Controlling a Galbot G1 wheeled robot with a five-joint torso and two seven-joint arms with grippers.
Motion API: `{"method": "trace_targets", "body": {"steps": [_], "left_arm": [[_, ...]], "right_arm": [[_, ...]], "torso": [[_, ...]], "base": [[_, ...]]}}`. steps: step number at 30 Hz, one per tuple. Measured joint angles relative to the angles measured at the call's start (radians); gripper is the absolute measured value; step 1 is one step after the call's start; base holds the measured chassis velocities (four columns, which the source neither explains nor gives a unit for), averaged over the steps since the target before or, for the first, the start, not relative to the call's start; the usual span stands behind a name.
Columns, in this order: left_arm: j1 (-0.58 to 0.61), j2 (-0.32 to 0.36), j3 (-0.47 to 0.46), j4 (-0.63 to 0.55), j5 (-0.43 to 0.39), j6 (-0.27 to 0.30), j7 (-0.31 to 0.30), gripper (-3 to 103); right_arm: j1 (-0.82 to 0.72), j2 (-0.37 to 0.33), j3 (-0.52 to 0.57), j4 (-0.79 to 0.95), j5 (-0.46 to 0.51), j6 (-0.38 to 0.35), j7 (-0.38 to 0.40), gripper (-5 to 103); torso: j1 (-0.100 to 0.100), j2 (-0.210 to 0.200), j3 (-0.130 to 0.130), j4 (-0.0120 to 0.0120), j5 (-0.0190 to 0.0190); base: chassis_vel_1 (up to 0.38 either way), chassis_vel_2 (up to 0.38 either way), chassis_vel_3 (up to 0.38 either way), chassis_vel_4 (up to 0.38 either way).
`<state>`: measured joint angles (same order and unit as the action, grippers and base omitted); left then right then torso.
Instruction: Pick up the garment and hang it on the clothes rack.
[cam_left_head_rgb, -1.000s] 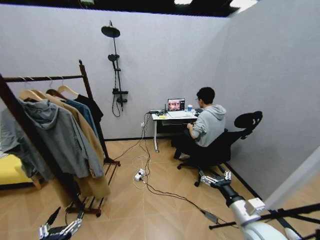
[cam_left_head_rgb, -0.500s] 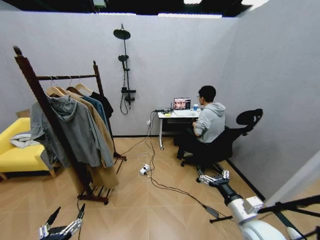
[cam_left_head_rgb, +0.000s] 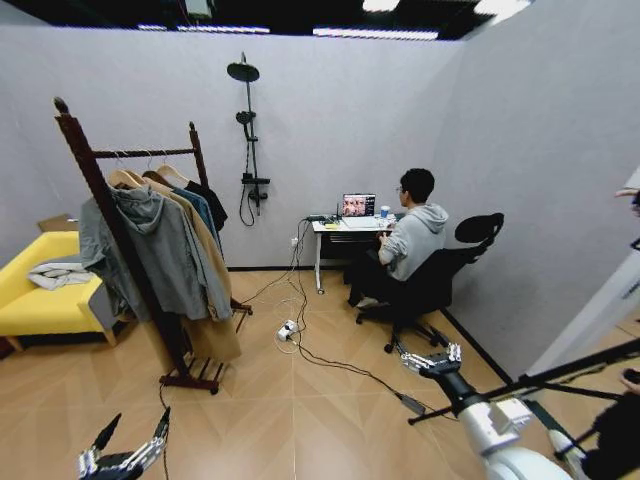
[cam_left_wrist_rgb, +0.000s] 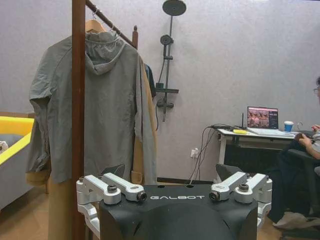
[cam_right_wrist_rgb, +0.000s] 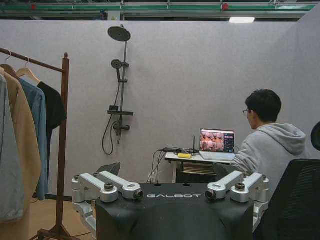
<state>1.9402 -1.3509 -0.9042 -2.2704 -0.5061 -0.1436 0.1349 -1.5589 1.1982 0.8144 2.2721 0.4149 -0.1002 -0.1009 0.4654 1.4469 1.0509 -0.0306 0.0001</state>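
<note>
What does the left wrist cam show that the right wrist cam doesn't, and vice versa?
Left wrist: the grey hoodie hung at the near end of the clothes rack, the yellow sofa, and the open left hand.
Right wrist: the garment, a black top hanging next to the rack's far post, and the open right hand.
Both: the rack, the tan coat, the wall shower, and the desk with the laptop.

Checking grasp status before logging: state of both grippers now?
Left gripper: jaws open, holding nothing, low in front of the clothes rack.
Right gripper: jaws open, holding nothing.
</note>
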Motion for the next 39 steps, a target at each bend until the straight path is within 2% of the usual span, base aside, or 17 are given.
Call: {"method": "trace_targets", "body": {"steps": [21, 27, 39], "left_arm": [[0.0, 0.0, 0.0, 0.0, 0.0, 0.0, 0.0, 100], [0.0, 0.0, 0.0, 0.0, 0.0, 0.0, 0.0, 100], [0.0, 0.0, 0.0, 0.0, 0.0, 0.0, 0.0, 100]], "right_arm": [[-0.001, -0.002, 0.004, -0.011, 0.003, 0.009, -0.001, 100], [0.0, 0.0, 0.009, -0.027, 0.021, 0.033, -0.027, 100], [-0.024, 0.058, 0.095, -0.066, 0.082, 0.02, -0.082, 100]], "torso": [[0.0, 0.0, 0.0, 0.0002, -0.0003], [-0.001, 0.0, 0.0, 0.0, -0.0001], [0.0, 0.0, 0.0, -0.0001, -0.0001]], "base": [[0.128, -0.128, -0.135, 0.124], [0.087, -0.101, -0.113, 0.079], [0.0, 0.0, 0.0, 0.0]]}}
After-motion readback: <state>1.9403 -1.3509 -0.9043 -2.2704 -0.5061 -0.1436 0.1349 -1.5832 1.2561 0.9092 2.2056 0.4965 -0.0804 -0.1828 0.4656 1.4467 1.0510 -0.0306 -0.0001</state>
